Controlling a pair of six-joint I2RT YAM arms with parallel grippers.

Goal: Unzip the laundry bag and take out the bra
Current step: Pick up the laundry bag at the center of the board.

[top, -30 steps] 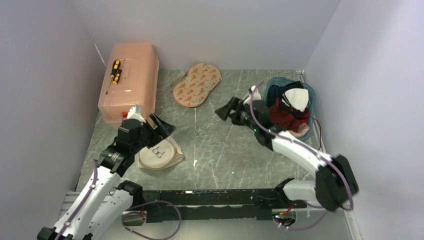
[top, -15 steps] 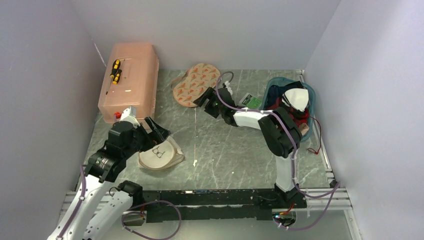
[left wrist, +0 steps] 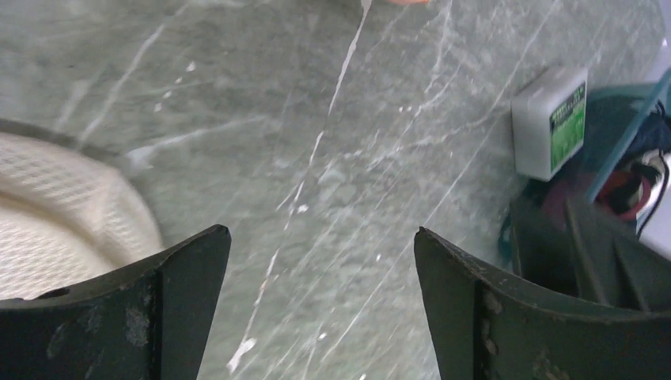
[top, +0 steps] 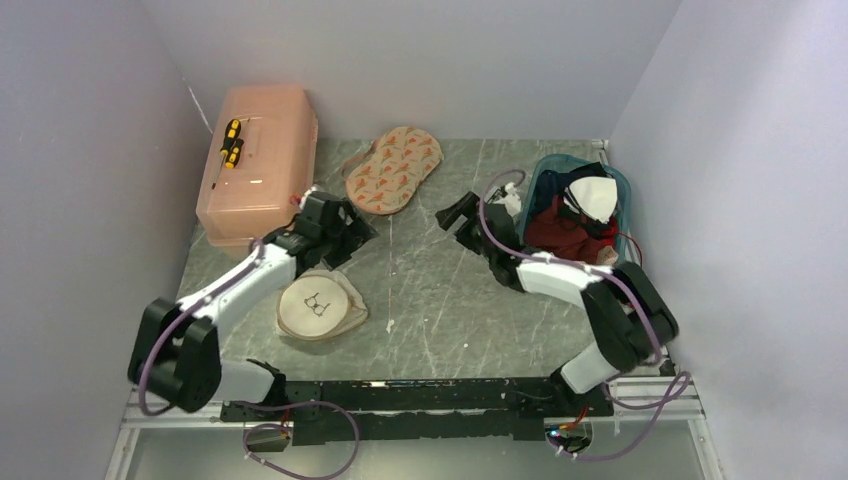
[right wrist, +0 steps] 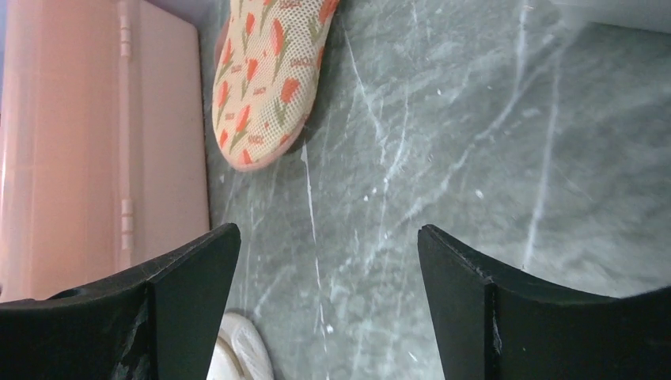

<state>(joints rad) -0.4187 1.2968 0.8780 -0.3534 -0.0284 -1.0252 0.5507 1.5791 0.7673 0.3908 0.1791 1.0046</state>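
Top external shows the laundry bag (top: 318, 305) near the left edge of the table (top: 440, 310), apparently zipped. My left gripper (top: 347, 228), wide and empty, hovers at its far side, nearer than my right gripper (top: 455, 215), also wide.

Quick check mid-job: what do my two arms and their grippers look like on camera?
The left arm and right arm have white links with black joints, and thin purple cables run along them. The left gripper and right gripper are black, with broad, tapering fingers scuffed grey at the edges.
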